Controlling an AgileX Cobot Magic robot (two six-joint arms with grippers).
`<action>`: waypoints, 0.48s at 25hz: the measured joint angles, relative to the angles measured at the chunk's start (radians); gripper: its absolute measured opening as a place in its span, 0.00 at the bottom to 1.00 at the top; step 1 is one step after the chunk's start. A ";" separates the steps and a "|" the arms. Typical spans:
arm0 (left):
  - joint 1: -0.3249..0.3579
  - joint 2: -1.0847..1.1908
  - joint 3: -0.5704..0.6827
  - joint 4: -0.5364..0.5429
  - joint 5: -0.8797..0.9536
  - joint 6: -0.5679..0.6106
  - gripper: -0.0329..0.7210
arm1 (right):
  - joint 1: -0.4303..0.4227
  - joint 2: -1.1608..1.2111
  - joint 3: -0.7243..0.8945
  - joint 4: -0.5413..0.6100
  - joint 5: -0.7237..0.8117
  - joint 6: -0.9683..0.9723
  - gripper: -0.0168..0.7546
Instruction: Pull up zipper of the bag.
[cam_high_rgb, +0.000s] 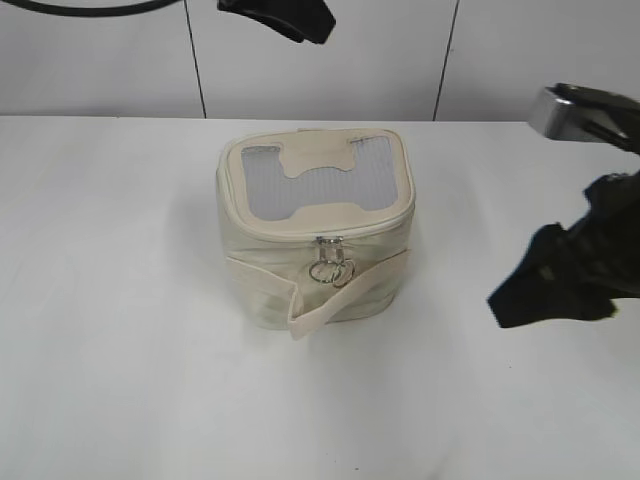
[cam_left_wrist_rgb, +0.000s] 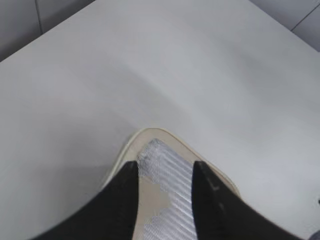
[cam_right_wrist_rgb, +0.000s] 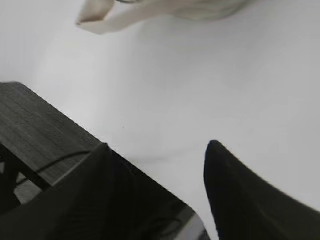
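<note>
The cream bag (cam_high_rgb: 300, 270) stands mid-table with its grey mesh top and bone-shaped patch facing up. Its zipper (cam_high_rgb: 328, 244) has a silver slider at the front rim, with ring pulls (cam_high_rgb: 330, 271) hanging below it. The loose strap (cam_high_rgb: 345, 295) wraps round the front. My left gripper (cam_high_rgb: 285, 15) hovers high behind the bag. In the left wrist view it (cam_left_wrist_rgb: 165, 167) is open above the bag's mesh top (cam_left_wrist_rgb: 170, 200). My right gripper (cam_high_rgb: 545, 285) is open and empty, to the right of the bag, over the table (cam_right_wrist_rgb: 157, 145). The strap end (cam_right_wrist_rgb: 102, 20) shows at the top of the right wrist view.
The white table (cam_high_rgb: 120, 350) ends at a grey panelled wall (cam_high_rgb: 100, 60) behind. In the right wrist view the table's edge and the dark floor (cam_right_wrist_rgb: 35, 130) lie close to the gripper's left finger.
</note>
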 joint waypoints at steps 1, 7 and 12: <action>0.000 -0.053 0.051 0.013 -0.003 -0.006 0.40 | -0.007 -0.032 0.000 -0.055 0.026 0.039 0.62; 0.000 -0.501 0.494 0.143 -0.109 -0.114 0.39 | -0.014 -0.334 0.036 -0.299 0.225 0.165 0.61; 0.000 -0.993 0.877 0.310 -0.122 -0.300 0.42 | -0.014 -0.662 0.134 -0.363 0.297 0.175 0.61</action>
